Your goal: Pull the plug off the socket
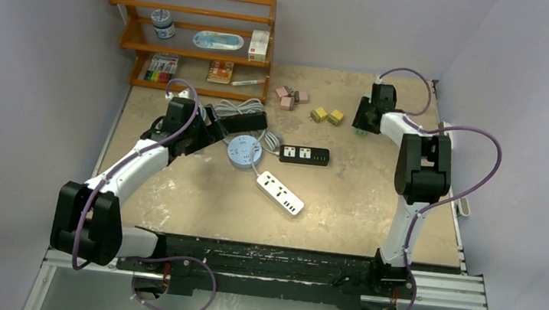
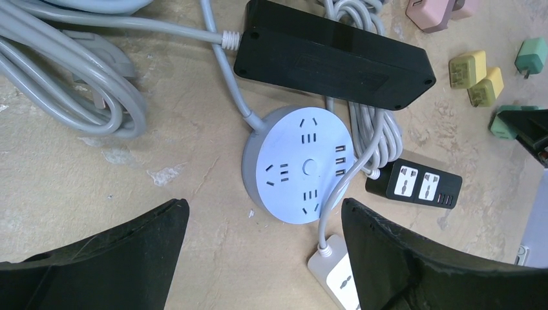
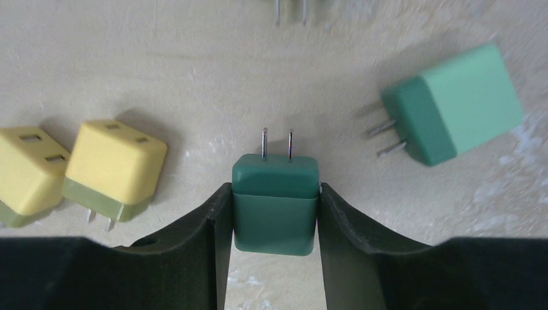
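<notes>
Arms reach from the near edge of the surface [image 1: 343, 208] in the top view. The left fingers [image 1: 214, 128] are over the far left part, just beside a round grey socket [image 1: 244, 152]; their opening I cannot tell from here. The right fingers [image 1: 364, 120] are low near the far right corner, not far from two yellow plugs [image 1: 327, 115]. A small black power strip [image 1: 304, 155] and a white power strip [image 1: 280, 193] lie around the middle.

In the left wrist view the left fingers [image 2: 123, 248] stand wide apart and hold nothing. The round grey socket [image 2: 300, 165] lies on the surface between and a little beyond them, with no plug in its holes. A long black power strip [image 2: 329, 55] lies behind it, and grey cables [image 2: 71, 71] are coiled on the left.

In the right wrist view the right fingers [image 3: 194, 239] are pressed on both sides of a dark green plug [image 3: 276, 206]. Its two metal pins point away and are free, in no socket. A light green plug [image 3: 459, 103] lies on its side to the right, and the yellow plugs [image 3: 116, 161] lie to the left.
</notes>
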You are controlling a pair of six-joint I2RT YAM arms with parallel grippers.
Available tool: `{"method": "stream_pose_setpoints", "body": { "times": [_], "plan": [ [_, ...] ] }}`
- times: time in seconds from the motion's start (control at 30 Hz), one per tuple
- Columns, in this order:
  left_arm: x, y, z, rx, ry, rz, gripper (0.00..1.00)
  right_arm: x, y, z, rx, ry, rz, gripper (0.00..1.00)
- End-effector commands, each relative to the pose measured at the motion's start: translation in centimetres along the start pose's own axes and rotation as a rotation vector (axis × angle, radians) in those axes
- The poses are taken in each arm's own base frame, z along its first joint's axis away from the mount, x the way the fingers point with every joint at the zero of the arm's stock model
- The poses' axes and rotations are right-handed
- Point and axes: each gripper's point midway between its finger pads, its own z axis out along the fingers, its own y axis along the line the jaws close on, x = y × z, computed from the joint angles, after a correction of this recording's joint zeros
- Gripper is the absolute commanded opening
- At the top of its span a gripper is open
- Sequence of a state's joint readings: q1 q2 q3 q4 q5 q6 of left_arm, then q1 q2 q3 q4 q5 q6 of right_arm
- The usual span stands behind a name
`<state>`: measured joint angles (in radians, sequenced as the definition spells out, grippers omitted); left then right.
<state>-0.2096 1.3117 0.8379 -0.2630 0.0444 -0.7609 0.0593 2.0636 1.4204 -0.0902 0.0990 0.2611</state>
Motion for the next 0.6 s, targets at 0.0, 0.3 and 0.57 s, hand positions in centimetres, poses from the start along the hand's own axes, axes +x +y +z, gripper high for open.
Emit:
{"method": "stream_pose_setpoints", "body": {
  "times": [0.0, 0.3, 0.57],
  "plan": [
    [-2.2, -1.4, -0.7, 0.034, -0.051, 0.033, 0.88, -5.3, 0.0, -0.6, 0.014, -0.111, 0.003, 0.35],
    [-2.5, -0.8, -1.4, 0.013, -0.063, 0.038, 0.89, -9.5, 0.1, 0.6, 0.021, -0.162, 0.008, 0.37],
    [-2.4, -0.8, -1.5, 0.017, -0.059, 0.038, 0.89, -8.4, -0.8, 0.5, 0.035, -0.141, -0.002, 0.45]
  ]
}}
